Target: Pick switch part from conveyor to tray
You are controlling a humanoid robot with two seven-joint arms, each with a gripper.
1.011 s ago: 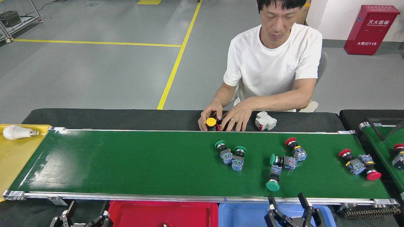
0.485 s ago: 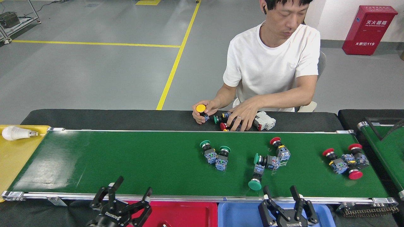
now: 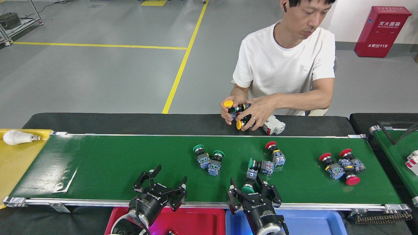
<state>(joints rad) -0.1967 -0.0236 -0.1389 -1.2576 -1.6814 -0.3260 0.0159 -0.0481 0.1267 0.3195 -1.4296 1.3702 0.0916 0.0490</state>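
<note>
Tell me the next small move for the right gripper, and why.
Probably close the right gripper on the green-capped switch: its open fingers already sit either side of that cap at the conveyor's near edge, with the blue tray just below.

Head view — down over conveyor [image 3: 130, 163]

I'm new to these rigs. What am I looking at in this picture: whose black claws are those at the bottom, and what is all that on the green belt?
The view is from the robot's own head, looking down. The black claws are its grippers: the left gripper has open jaws over the green conveyor, holding nothing. The right gripper reaches round a green push-button switch; whether it grips is unclear. More switches lie on the belt in clusters, green-capped and red-capped. Below are a red tray and a blue tray. The person opposite holds yellow-capped switches.
</note>
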